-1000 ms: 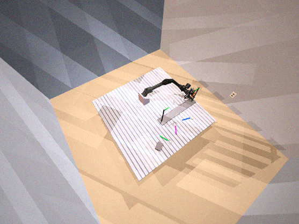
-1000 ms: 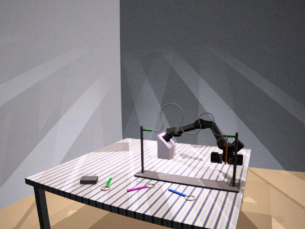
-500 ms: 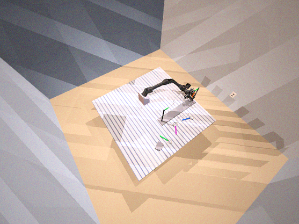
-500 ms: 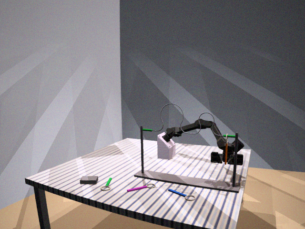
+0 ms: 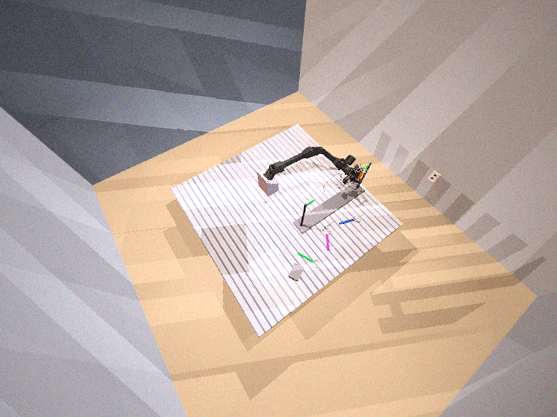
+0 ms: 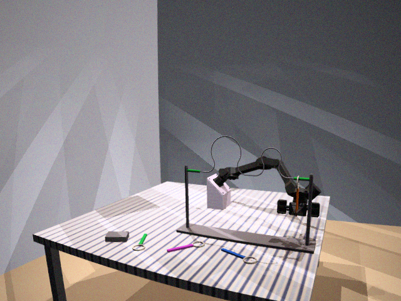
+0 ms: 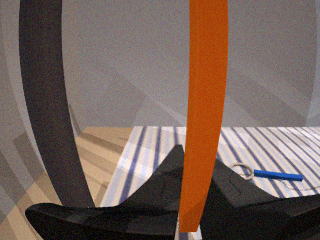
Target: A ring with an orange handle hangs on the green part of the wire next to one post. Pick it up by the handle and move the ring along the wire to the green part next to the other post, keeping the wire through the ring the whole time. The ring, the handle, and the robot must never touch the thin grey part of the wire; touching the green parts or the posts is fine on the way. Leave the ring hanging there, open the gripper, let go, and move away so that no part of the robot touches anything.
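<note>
The orange handle (image 6: pixel 297 200) (image 7: pixel 205 100) hangs nearly upright below its pale ring (image 6: pixel 297 182). The ring is around the wire at the green part (image 6: pixel 303 179) beside the right post (image 6: pixel 309 210) in the exterior view. My gripper (image 6: pixel 297 209) (image 7: pixel 186 151) is shut on the handle's lower part. In the wrist view the same post (image 7: pixel 42 100) stands left of the handle, close to the left finger; whether they touch cannot be told. The thin grey wire (image 6: pixel 225 136) curves in loops to the other green part (image 6: pixel 193 170) at the left post (image 6: pixel 187 197).
Both posts stand on a grey base (image 6: pixel 226 234) on the striped table. In front of it lie a blue-handled ring (image 6: pixel 233 253) (image 7: pixel 277 175), a magenta-handled ring (image 6: pixel 180 248), a green-handled ring (image 6: pixel 142 239) and a dark block (image 6: pixel 116 236).
</note>
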